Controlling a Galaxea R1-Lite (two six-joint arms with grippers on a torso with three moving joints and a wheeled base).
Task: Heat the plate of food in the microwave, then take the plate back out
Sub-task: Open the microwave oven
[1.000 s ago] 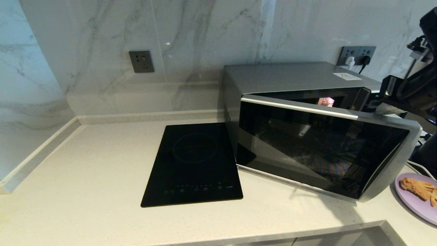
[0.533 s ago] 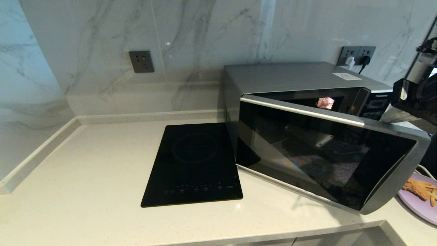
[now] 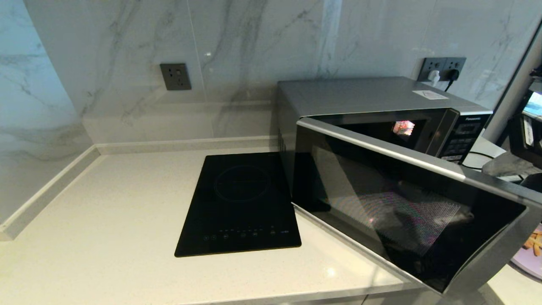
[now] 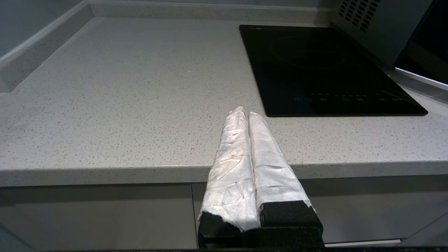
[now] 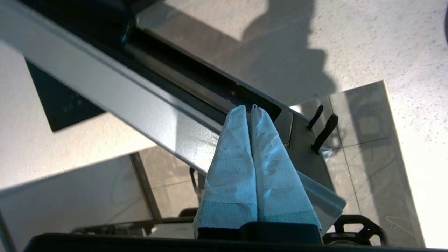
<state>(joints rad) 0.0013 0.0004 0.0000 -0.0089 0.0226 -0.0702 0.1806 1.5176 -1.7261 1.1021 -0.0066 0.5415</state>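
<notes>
The silver-grey microwave (image 3: 360, 95) stands at the back right, and its dark glass door (image 3: 406, 203) hangs wide open, swung out over the counter's front edge. My right gripper (image 5: 249, 108) is shut, with its wrapped fingertips against the inner side of the door's free edge, next to the two black latch hooks (image 5: 323, 129). In the head view that arm (image 3: 525, 140) shows at the right border behind the door. The lilac plate of food (image 3: 527, 260) peeks out past the door's lower corner, mostly hidden. My left gripper (image 4: 247, 112) is shut and empty, parked at the counter's front edge.
A flat black induction hob (image 3: 241, 203) lies left of the microwave. Grey wall sockets (image 3: 175, 76) sit on the marble backsplash, and one behind the microwave holds plugs (image 3: 442, 70). The button panel (image 3: 461, 137) is exposed beside the cavity.
The microwave door has swung much further open toward the front right. My right arm has drawn back to the right with it. The door now covers most of the plate.
</notes>
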